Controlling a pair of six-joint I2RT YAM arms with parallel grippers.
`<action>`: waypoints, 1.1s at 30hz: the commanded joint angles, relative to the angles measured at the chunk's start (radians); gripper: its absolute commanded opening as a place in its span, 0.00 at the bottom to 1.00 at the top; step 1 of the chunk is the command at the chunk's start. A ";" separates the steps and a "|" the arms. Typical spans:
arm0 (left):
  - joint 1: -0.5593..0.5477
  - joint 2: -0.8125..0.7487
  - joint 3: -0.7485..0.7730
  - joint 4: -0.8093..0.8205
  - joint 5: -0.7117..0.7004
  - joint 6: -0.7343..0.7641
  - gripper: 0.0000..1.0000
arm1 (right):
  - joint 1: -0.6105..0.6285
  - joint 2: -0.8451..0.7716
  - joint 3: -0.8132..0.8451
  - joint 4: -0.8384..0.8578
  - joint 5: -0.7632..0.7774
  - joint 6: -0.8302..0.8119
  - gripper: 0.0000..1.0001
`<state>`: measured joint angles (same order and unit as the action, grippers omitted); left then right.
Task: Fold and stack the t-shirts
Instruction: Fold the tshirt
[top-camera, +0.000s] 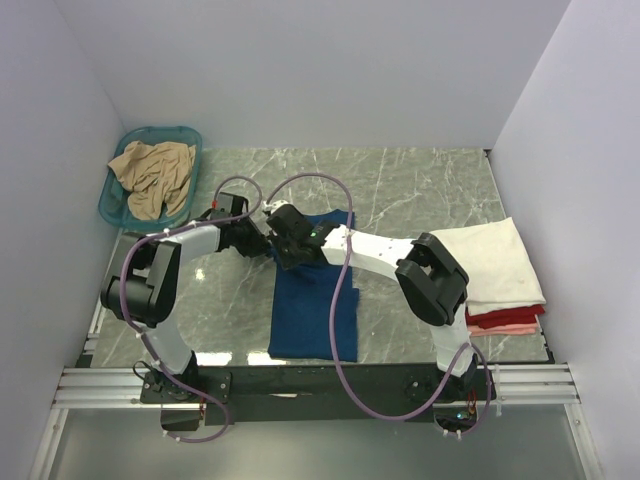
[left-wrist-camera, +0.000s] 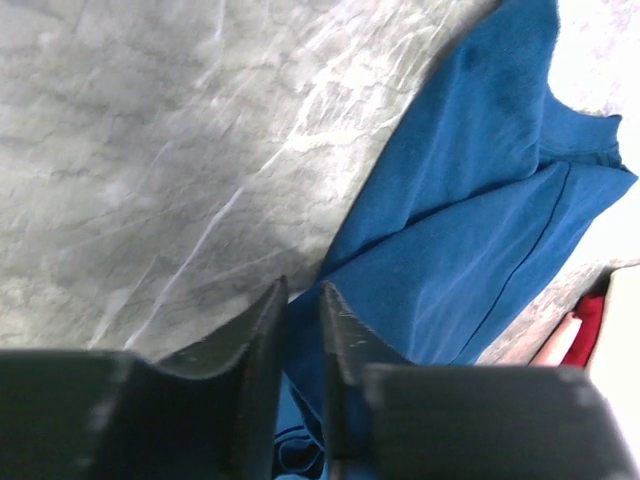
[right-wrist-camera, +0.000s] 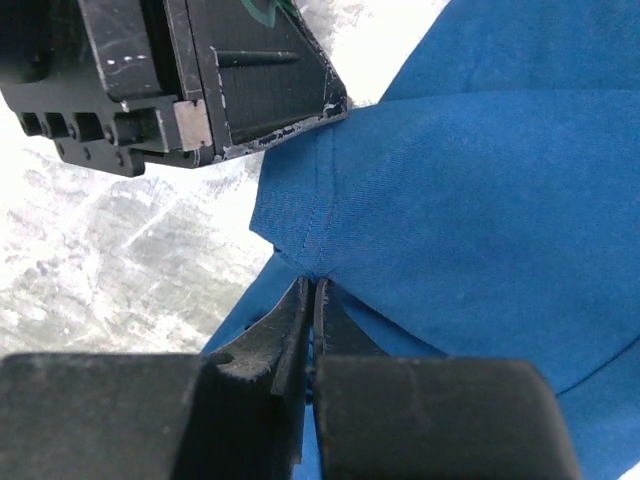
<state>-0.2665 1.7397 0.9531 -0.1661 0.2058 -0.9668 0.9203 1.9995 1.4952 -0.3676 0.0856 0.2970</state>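
A dark blue t-shirt (top-camera: 310, 305) lies part-folded in the middle of the table, its far edge lifted. My left gripper (top-camera: 260, 240) and right gripper (top-camera: 287, 247) meet at its far left corner. In the left wrist view my gripper (left-wrist-camera: 302, 290) is nearly shut on a fold of the blue shirt (left-wrist-camera: 470, 220). In the right wrist view my gripper (right-wrist-camera: 312, 285) is shut on the blue shirt (right-wrist-camera: 480, 200) at a stitched seam, with the left gripper's body (right-wrist-camera: 200, 80) just beyond. A tan t-shirt (top-camera: 152, 175) lies in the basket. A cream-white t-shirt (top-camera: 492, 260) tops a folded stack on red (top-camera: 500, 318) and pink (top-camera: 505, 329) ones.
The teal plastic basket (top-camera: 116, 172) stands at the far left corner. The folded stack sits at the right edge next to the wall. White walls close in the table on three sides. Purple cables loop over both arms above the blue shirt.
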 joint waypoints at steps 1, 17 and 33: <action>-0.005 0.009 0.053 0.020 0.011 -0.006 0.23 | -0.011 -0.045 -0.024 0.038 -0.007 0.013 0.06; -0.007 0.012 0.111 -0.041 -0.038 0.025 0.04 | -0.009 -0.042 -0.035 0.056 -0.055 0.024 0.35; 0.021 -0.055 0.026 -0.035 -0.029 0.016 0.37 | 0.025 0.013 0.032 0.012 -0.041 -0.001 0.42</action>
<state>-0.2523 1.7351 0.9951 -0.2100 0.1684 -0.9585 0.9291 2.0010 1.4620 -0.3515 0.0265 0.3153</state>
